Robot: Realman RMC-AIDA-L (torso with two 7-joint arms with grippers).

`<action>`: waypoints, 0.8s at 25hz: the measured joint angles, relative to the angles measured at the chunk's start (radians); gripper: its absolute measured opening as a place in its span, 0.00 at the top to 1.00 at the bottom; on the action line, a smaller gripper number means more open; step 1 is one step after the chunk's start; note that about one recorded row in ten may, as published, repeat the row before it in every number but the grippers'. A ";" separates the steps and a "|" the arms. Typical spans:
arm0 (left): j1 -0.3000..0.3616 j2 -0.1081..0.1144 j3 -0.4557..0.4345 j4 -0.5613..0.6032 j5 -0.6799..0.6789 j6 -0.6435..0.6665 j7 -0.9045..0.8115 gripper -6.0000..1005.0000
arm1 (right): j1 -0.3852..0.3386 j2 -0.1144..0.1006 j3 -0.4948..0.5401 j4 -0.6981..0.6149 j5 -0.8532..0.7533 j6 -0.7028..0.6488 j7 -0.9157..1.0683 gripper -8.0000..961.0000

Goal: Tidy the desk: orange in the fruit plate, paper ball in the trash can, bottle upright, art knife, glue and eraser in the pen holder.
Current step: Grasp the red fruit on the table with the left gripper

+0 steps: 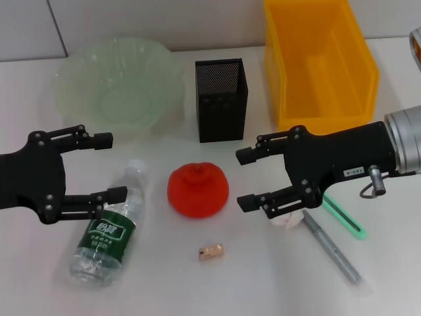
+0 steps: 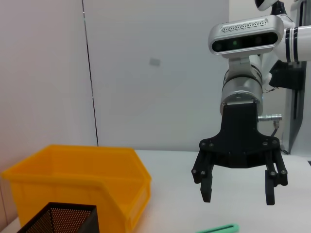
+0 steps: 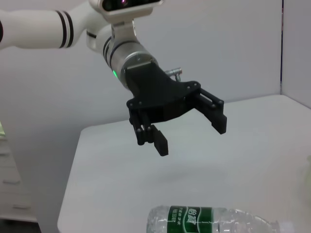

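Head view: the left gripper [image 1: 105, 166] hangs spread wide above the tabletop's left edge, the bottle [image 1: 108, 227] lying on its side just under its lower finger. The right gripper [image 1: 248, 179], also wide open, holds nothing; the orange [image 1: 197, 190] sits between the two claws, the paper ball [image 1: 287, 218] just beneath the right one.

Left wrist view: the right gripper [image 2: 237, 194] gapes above the tabletop, beside the trash can [image 2: 73, 182].

Right wrist view: the left gripper [image 3: 190, 131] hovers open over the bottle [image 3: 214, 220].
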 joint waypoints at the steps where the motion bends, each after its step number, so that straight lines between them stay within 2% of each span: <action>1: 0.004 0.000 0.000 -0.003 -0.005 0.000 0.008 0.17 | 0.000 0.000 0.000 0.001 0.002 0.000 0.000 0.19; 8: 0.028 0.003 0.000 -0.013 -0.025 -0.004 0.053 0.17 | -0.001 0.000 0.000 0.022 0.008 0.011 -0.003 0.19; 20: 0.029 0.007 0.000 -0.044 -0.023 -0.022 0.078 0.18 | -0.004 0.000 0.000 0.060 0.047 0.026 -0.039 0.19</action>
